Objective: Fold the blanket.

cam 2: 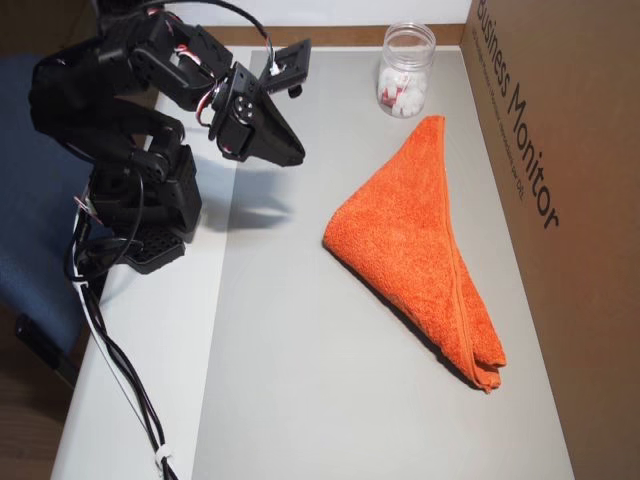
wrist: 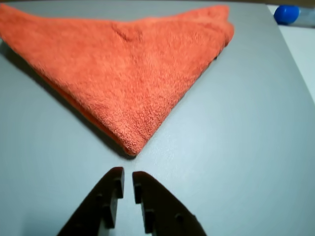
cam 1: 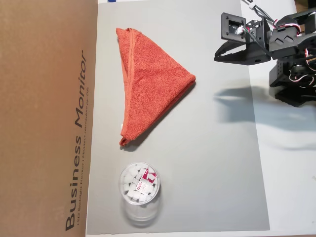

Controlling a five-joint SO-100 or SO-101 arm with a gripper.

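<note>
1. Overhead views both showed the orange-red terry-cloth blanket (cam 1: 152,89) lying folded into a triangle on the flat grey mat (cam 1: 212,168), with one hemmed long edge running beside the brown cardboard box printed "Business Monitor" (cam 1: 44,123).
2. One overhead view placed the blanket's pointed corner toward the robot arm, with bare mat between the corner and the black two-finger gripper (cam 1: 217,58).
3. The gripper held nothing; its two fingers stood nearly together with only a narrow slit between the tips, as the wrist view (wrist: 128,175) showed.
4. The wrist view showed the gripper tips above the grey mat, near the blanket's (wrist: 128,83) pointed corner but not touching it.
5. The other overhead view showed the black servo-driven arm (cam 2: 140,150) raised above the boundary between the mat (cam 2: 330,380) and the white table surface (cam 2: 140,340), casting a shadow on both.
6. The clear plastic cup holding small white pieces and a red-and-white label (cam 1: 139,190) stood on the mat, near one end of the blanket and apart from it.
7. The same cup (cam 2: 405,72) appeared at the far edge of the mat in the other overhead view, just beyond the blanket's (cam 2: 420,250) narrow end.
8. A blue round object (wrist: 287,14) showed at the upper right edge of the wrist view; its identity could not be told.
</note>
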